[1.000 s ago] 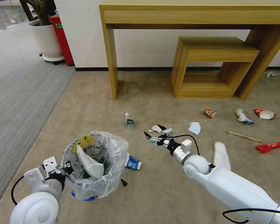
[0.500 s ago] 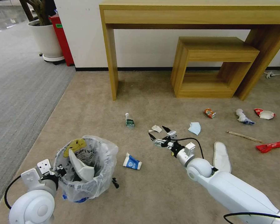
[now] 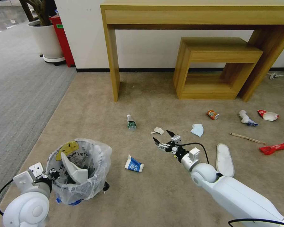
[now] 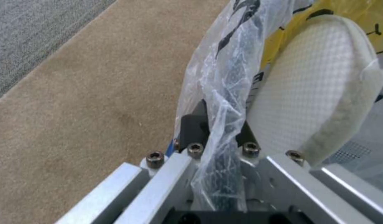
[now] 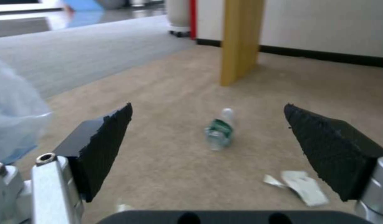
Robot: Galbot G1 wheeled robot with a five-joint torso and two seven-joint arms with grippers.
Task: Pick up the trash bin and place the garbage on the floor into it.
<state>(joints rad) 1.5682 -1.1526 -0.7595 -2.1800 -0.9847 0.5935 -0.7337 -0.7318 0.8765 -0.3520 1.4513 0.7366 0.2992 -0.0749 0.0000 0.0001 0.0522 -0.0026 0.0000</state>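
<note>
Left gripper clamped on trash bin rim at 9 o'clock; liner soft, slippery, load light. Right gripper spread, empty, bottle at 11 o'clock.

A clear, crinkly bag with black print and a yellow patch is seen lining the trash bin, which is gripped by the silver-and-black left claw; a white, fine-checked slipper is seen inside it. The right claw is shown with black fingers on silver mounts, spread apart. Ahead of it, a clear bottle with a green label and white cap is seen on beige carpet. A blue-and-white carton is seen between the claws. Beyond the right claw, a pale blue mask and a red wrapper are seen.
</note>
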